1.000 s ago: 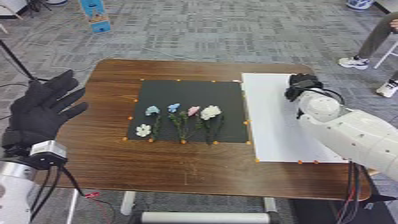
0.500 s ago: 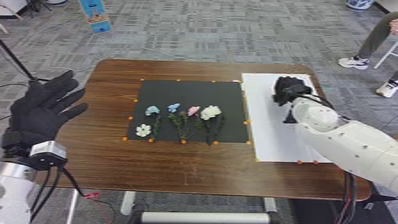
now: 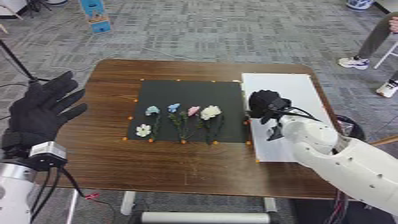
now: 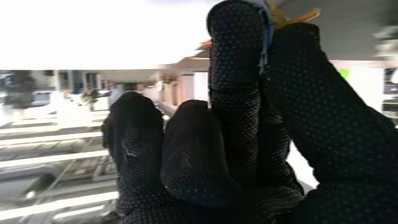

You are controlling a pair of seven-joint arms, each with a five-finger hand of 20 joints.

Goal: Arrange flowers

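Five flowers: spread across a black mat (image 3: 182, 90) on the brown wooden table (image 3: 178, 175).
Left hand (image 3: 34, 117): off the table's left edge, wide open, fingers straight and spread apart, holding nothing.
Orange markers (image 3: 215, 143): small, along the mat's edges.
Small white flower (image 3: 143, 131): near the mat's near left corner.
Light blue flower (image 3: 153, 110): toward the mat's left edge, with a green stem running toward the near edge.
Large white flower (image 3: 210, 112): the rightmost bloom, its dark leafy stem pointing to the near edge.
Pink flower (image 3: 194, 111): just beside the large white one, on its left.
Blue flower (image 3: 173, 107): between the light blue and pink blooms.
White sheet (image 3: 280, 87): right of the mat, toward the table's right edge.
Right hand (image 3: 265, 104): above the sheet's left part, close to the mat's right edge; partly open in the right wrist view, some fingers loosely bent, one finger and the thumb extended with tips close together.
Yellow-brown strip (image 4: 304, 16): just beyond those tips; cannot tell what it is or whether they touch it.
Grey carpet (image 3: 204, 30): beyond the table's far edge.
Blue sign (image 3: 96, 15): standing on the carpet, past the far left corner.
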